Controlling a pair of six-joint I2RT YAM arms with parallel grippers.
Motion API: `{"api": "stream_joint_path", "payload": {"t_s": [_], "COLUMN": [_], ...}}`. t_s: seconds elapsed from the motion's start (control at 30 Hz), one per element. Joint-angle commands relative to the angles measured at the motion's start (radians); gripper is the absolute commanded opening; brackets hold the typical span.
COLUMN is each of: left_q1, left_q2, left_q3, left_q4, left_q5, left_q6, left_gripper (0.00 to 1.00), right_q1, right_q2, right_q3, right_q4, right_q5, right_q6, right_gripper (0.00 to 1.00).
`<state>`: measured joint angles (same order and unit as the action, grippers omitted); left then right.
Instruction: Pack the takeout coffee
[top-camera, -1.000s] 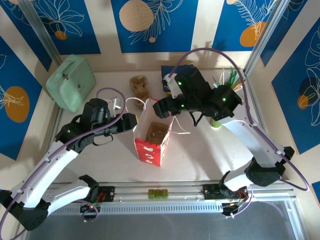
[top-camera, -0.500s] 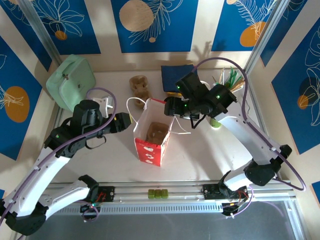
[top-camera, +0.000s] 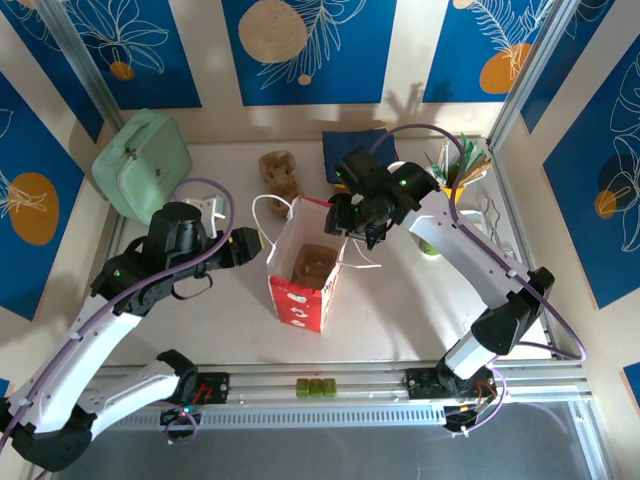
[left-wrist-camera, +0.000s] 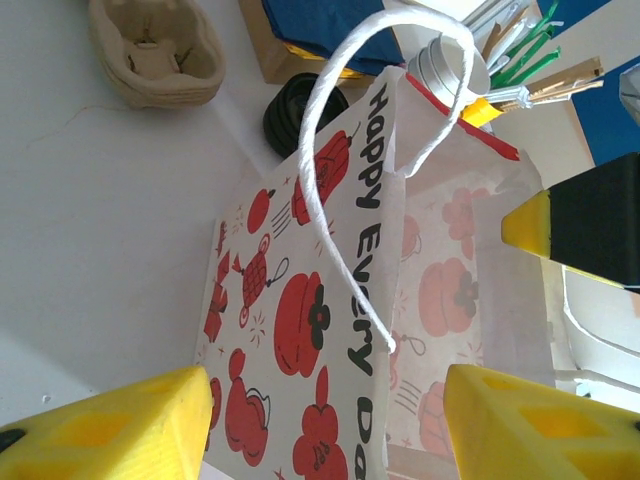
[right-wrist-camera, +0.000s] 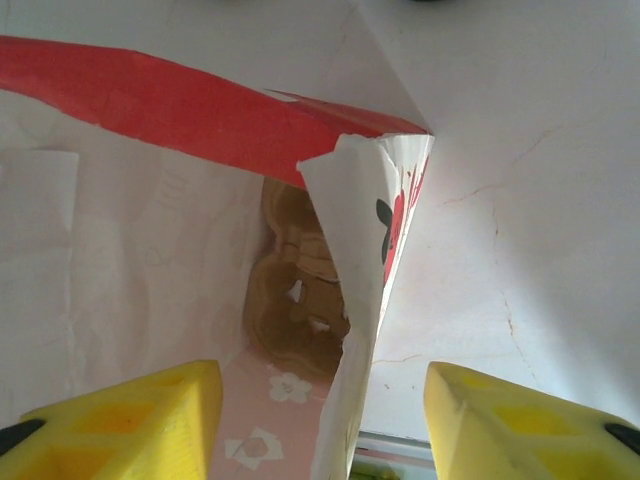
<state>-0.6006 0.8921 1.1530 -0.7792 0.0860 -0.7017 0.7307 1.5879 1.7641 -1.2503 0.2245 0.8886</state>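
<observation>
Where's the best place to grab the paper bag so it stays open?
Probably the top rim of the paper bag, coming from above. The bag stands upright with its mouth open, and its thin paper wall fits inside the right gripper.

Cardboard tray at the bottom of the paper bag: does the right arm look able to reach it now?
Probably yes, after a small shift. The bag stands open above the tray, with nothing over it. But the right claw straddles the bag's side wall, so it would first have to move over the opening.
</observation>
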Motion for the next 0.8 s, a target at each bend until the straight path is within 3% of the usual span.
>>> {"api": "stream_joint_path", "payload": {"t_s": [0.0, 0.17, 0.3, 0.77], "left_q1": [-0.002, -0.002, -0.001, -0.001], "left_q2": [-0.011, -0.003, -0.011, -0.101], "left_q3": [-0.012, -0.005, 0.005, -0.02], "left_q4": [-0.01, -0.013, -0.024, 0.015], "left_q5": [-0.019, -0.027, -0.047, -0.137], "left_q6": [-0.011, -0.01, -0.009, -0.026], "left_gripper": [0.63, 0.63, 0.64, 0.65], "right_q1": [-0.002, -0.004, 0.007, 0.107], "right_q2": [0.015, 0.021, 0.004, -0.229], "right_q3": [-0.011, -0.017, 0.001, -0.106], "right_q4": [-0.019, -0.005, -0.003, 0.189], "right_q5": [-0.018, -0.033, -0.02, 0.049], "right_q6": [0.009, 0.004, -0.012, -0.122], "right_gripper": [0.52, 0.39, 0.17, 0.03]}}
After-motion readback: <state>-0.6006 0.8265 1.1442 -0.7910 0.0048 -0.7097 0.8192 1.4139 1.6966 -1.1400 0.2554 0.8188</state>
